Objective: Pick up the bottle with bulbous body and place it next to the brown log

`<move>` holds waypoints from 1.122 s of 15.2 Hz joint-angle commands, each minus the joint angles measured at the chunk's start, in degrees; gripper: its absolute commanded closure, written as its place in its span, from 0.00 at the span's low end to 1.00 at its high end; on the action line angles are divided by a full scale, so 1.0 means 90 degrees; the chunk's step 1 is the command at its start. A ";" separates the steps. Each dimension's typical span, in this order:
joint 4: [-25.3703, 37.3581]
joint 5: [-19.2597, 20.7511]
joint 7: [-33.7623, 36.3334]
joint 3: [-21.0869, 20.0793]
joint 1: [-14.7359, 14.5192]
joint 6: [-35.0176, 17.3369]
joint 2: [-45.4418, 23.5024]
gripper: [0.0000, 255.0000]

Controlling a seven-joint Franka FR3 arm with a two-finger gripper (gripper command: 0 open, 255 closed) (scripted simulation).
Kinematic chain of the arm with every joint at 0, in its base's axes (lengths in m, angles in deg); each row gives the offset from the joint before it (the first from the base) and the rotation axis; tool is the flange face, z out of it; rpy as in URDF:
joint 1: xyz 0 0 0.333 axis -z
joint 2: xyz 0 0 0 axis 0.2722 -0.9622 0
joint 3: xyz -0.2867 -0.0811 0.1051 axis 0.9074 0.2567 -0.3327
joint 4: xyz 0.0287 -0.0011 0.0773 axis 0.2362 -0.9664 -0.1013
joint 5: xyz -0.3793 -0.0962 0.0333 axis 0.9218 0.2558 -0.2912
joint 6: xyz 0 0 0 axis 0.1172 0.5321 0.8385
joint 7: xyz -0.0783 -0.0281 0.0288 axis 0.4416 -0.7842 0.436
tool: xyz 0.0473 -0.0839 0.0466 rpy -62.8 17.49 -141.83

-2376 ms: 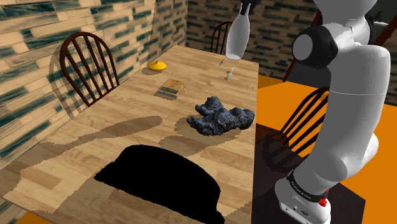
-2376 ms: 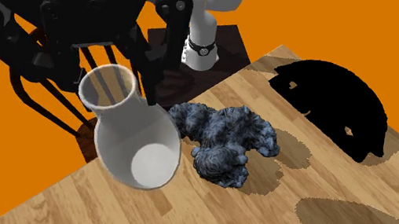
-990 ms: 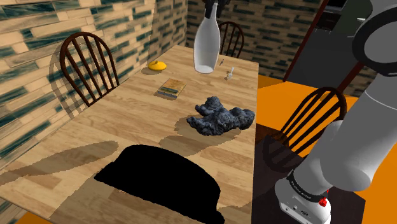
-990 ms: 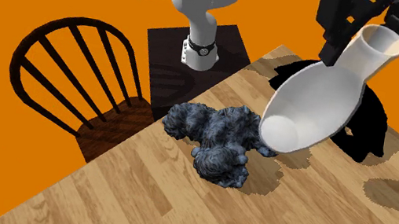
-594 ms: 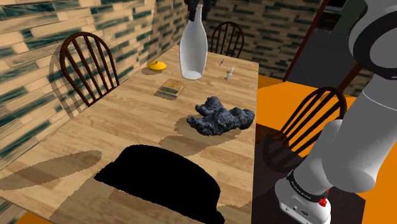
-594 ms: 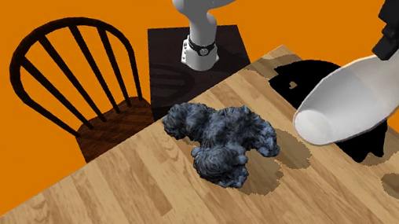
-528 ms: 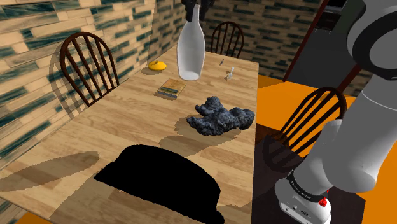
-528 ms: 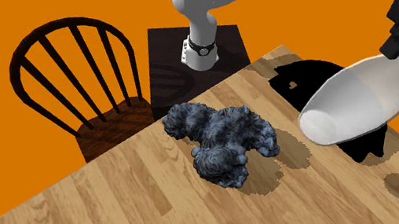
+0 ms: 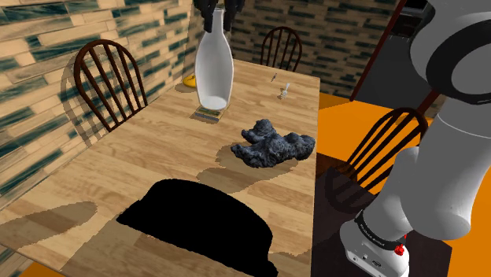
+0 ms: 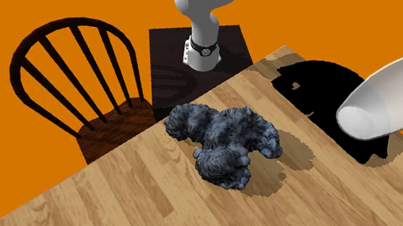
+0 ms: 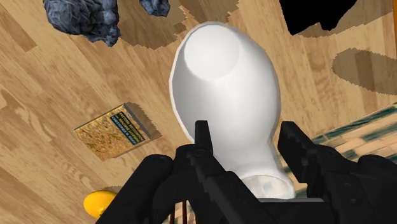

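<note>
My gripper is shut on the neck of a white bottle with a bulbous body, which hangs upright high over the wooden table. In the wrist view the black fingers clasp the neck on both sides, and the bottle's round base points down at the table. In the second exterior view the bottle hangs at the right edge, above a flat black shape. A lumpy blue-grey thing lies near the table's right side in the shoulder view, apart from the bottle.
Below the bottle lies a small book, with a yellow object beside it. A small pale item stands at the far end. The flat black shape covers the near end. Dark wooden chairs flank the table.
The gripper has carried the bottle toward the shoulder view's left and a little lower, from over the table's far end to over the book. Its grip is unchanged.
</note>
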 commanded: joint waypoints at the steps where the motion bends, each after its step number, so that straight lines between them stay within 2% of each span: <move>1: -0.0401 0.0005 0.0047 -0.0012 -0.0020 -0.0258 0.0149 1.00; 8: -0.1697 -0.0005 0.0069 -0.0010 -0.0010 -0.1084 0.0618 1.00; 17: -0.2964 -0.0009 0.0094 -0.0007 -0.0005 -0.1992 0.0977 1.00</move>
